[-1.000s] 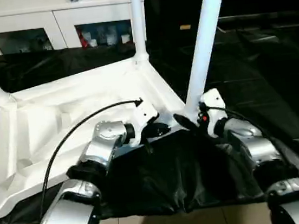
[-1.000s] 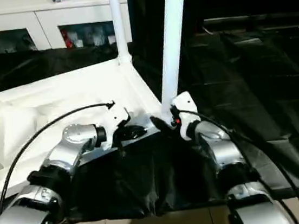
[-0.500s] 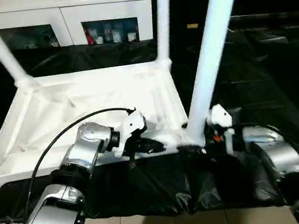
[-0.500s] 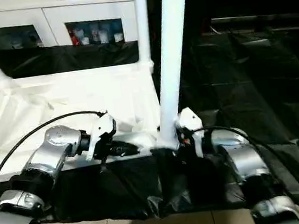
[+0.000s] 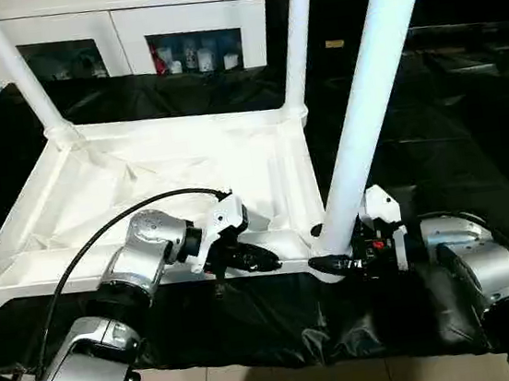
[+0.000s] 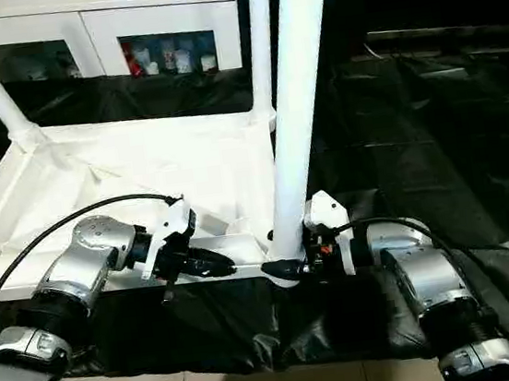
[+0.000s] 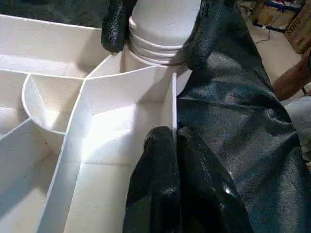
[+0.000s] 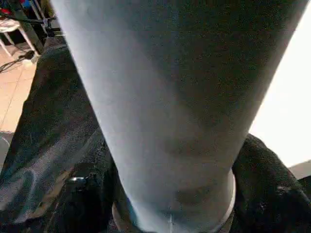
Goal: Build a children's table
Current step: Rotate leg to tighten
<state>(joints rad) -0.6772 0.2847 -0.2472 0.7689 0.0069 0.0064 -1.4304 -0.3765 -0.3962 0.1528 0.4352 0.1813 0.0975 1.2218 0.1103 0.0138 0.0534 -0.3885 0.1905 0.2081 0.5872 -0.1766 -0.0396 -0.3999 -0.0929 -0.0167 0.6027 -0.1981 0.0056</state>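
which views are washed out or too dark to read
Left eye view: the tabletop glares white, its ribs faint, while the black sheet swallows detail. Left wrist view: bright patch inside the tabletop frame. Right wrist view: the leg is close, blurred and shaded, with blown-out white beside it.

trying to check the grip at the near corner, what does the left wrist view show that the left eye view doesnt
Left wrist view alone: the ribbed underside close up, and the left gripper shut against the rim wall. Left eye view alone: three other legs standing in their sockets, the white cabinet, both silver forearms. Both share the near leg at its corner socket with the right gripper around its base.
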